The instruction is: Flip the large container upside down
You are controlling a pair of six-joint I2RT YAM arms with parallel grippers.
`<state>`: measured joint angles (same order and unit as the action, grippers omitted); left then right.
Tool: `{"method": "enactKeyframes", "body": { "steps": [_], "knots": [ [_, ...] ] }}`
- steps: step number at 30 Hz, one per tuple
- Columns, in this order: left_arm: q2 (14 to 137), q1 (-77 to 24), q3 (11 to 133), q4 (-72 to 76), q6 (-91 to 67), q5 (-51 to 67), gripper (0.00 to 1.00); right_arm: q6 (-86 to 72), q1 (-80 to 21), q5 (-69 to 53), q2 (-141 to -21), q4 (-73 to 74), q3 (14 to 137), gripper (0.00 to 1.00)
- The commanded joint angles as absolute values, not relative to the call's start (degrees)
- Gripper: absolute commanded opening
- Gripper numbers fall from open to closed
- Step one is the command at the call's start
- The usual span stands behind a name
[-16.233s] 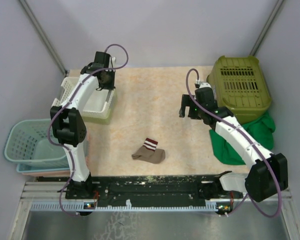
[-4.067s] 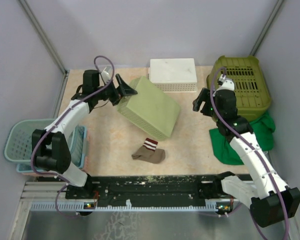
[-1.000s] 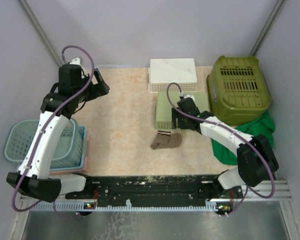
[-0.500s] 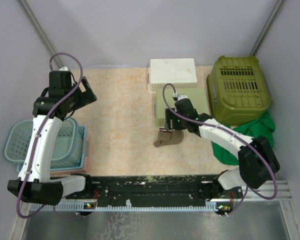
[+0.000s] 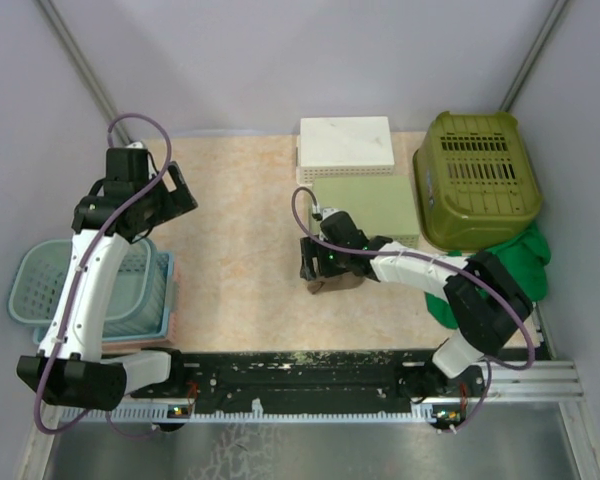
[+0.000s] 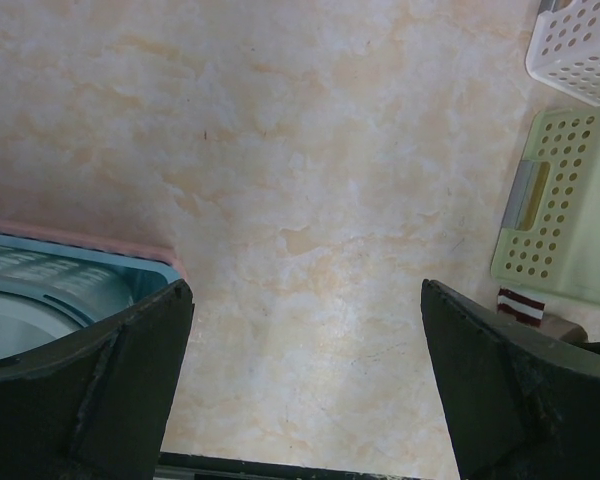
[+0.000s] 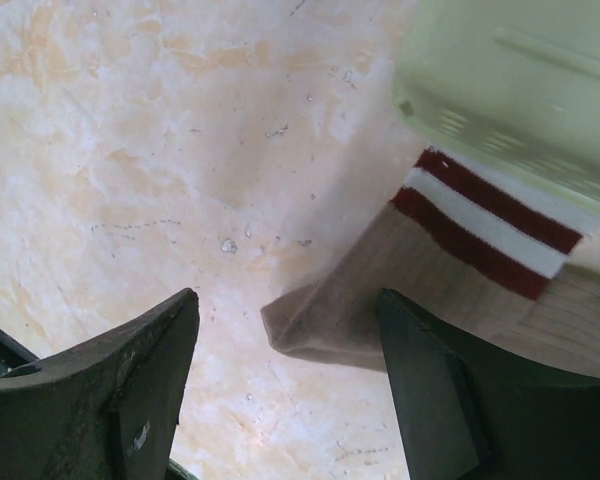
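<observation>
My right gripper [image 7: 285, 310] is hanging loose, jaws apart with nothing in them, right over the striped sock [image 7: 430, 270]. The sock lies against the near side of the large container [image 5: 365, 205], the pale green perforated basket toward the far right corner of the table [image 5: 240, 200], snug between the white basket [image 5: 347, 148] and the olive crate [image 5: 475, 175]. It looks bottom-up to me already, but if it needs another go I'd guess light, stiff, slightly slick plastic, so I'd pinch a short-end rim by the handle, and my left gripper [image 6: 305, 300] is spread wide and empty near the left edge.
</observation>
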<state>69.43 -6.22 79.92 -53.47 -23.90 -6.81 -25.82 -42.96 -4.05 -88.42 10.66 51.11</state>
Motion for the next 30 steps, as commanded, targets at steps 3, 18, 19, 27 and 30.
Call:
{"method": "enactKeyframes", "body": {
  "steps": [3,18,19,27,30],
  "knots": [
    [69.5,-5.8,78.9,-51.36,-23.39,-6.24,0.99,-27.31,-43.42,-8.67,-93.7,5.96,52.26,0.72],
    [70.59,-5.7,77.73,-50.86,-22.44,-7.58,0.99,-29.19,-36.66,1.14,-73.84,30.96,38.16,0.75],
    [70.54,-5.67,77.63,-51.07,-22.54,-7.76,0.99,-29.88,-36.65,1.65,-72.66,32.06,39.06,0.75],
    [69.61,-5.37,79.45,-53.59,-22.96,-10.57,0.99,-30.35,-36.66,3.18,-64.19,28.75,46.16,0.75],
    [69.15,-5.04,80.68,-55.6,-24.09,-15.03,0.99,-30.25,-36.65,2.83,-61.96,25.52,47.16,0.75]
  ]
}}
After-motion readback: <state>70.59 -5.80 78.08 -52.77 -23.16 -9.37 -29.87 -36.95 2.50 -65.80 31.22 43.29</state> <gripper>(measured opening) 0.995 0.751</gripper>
